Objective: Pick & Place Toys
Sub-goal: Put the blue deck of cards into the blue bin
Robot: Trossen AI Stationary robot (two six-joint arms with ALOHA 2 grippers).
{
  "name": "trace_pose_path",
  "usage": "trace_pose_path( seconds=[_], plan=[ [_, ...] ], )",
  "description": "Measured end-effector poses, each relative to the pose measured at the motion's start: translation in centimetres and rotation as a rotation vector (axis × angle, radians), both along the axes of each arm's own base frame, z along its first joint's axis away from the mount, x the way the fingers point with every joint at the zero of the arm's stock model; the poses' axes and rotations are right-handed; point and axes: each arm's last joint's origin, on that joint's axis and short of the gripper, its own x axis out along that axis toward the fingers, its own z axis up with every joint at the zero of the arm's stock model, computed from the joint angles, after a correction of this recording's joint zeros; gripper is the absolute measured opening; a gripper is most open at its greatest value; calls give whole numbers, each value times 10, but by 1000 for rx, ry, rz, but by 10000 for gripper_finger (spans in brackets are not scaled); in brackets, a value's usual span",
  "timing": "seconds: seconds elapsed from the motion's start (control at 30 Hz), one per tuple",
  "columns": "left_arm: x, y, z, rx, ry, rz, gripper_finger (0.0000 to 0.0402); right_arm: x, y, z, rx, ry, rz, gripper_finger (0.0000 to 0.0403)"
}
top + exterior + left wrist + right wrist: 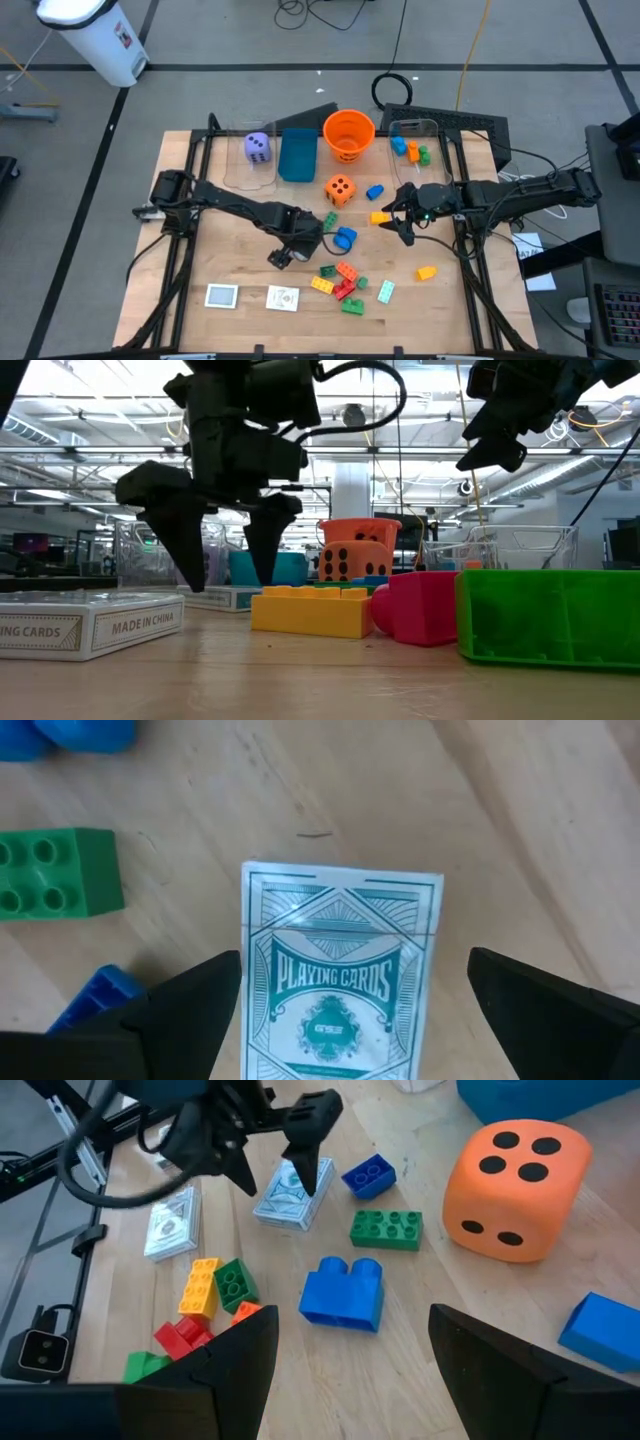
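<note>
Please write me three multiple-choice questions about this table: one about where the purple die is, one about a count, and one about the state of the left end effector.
1. Where is the purple die?
A) on the floor
B) in a clear bin
C) on a shelf

2. How many card packs lie on the table?
A) one
B) three
C) four

3. The left end effector is:
A) shut on a spoon
B) shut and empty
C) open over a card pack

Key:
1 B, the die sits within the bin's walls in the high view.
2 B, the high view shows two packs side by side, and a third lies under the left end effector.
3 C, its fingers stand apart on either side of the pack.
</note>
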Motion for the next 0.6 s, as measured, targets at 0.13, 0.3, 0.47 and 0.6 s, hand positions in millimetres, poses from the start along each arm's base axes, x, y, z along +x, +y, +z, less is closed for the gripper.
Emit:
trace_pose_path(
  seconds=[0.13,0.3,0.47,0.6],
  plan=[
    [1,0,-6,2,14,0,400,0,0,0,9,1,-5,251],
    [4,-1,-13,0,19,7,400,0,0,0,9,1,-6,251],
    [5,-1,-13,-4,13,23,400,0,0,0,9,3,-5,251],
    [7,0,-13,10,-8,79,400,0,0,0,4,3,-5,251]
  ],
)
